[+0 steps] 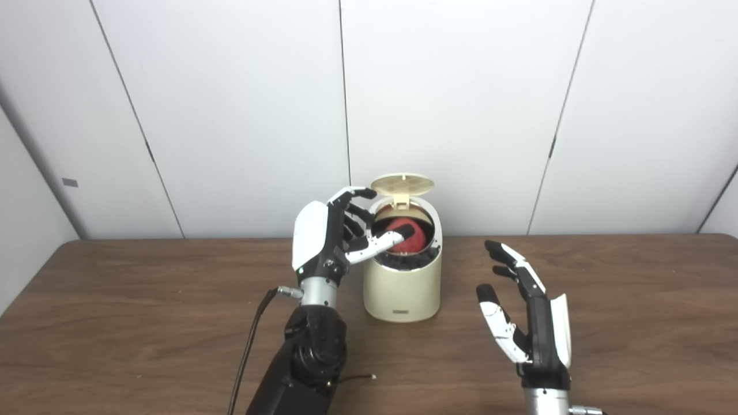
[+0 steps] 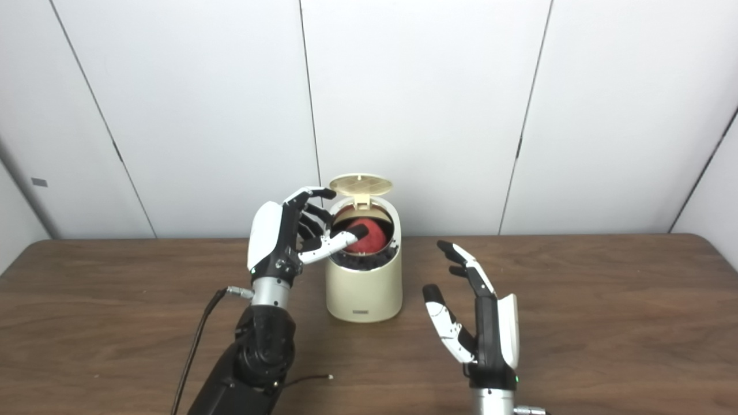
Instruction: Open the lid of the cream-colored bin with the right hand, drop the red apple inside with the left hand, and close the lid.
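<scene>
Bench (image 1: pixel 115 323): brown wood grain, carries everything.

Cream-colored bin (image 1: pixel 402 288): stands upright near bench centre, at 12 o'clock from my arms. Smooth rounded plastic body, small label low on the front, dark inner rim. Lid (image 1: pixel 402 184) is flipped up on its hinge at the far edge, ribbed underside facing me.

Left hand (image 1: pixel 331 236): at the bin's 9 o'clock, fingers curled over the mouth, thumb lying across the opening against the fruit. I cannot tell whether it grips the fruit or has let go.

Right hand (image 1: pixel 522 314): at the bin's 4 o'clock, above the bench, fingers spread, holding nothing, well apart from the bin.

Red apple (image 1: pixel 406 235): sits in the bin's mouth, top half visible, matte red, round.

Step in hand, as I judge it: the drop. I should spread the left fingers fully, lift straight up and away toward 9 o'clock without nudging the light bin, and only then bring the right hand to the lid.
</scene>
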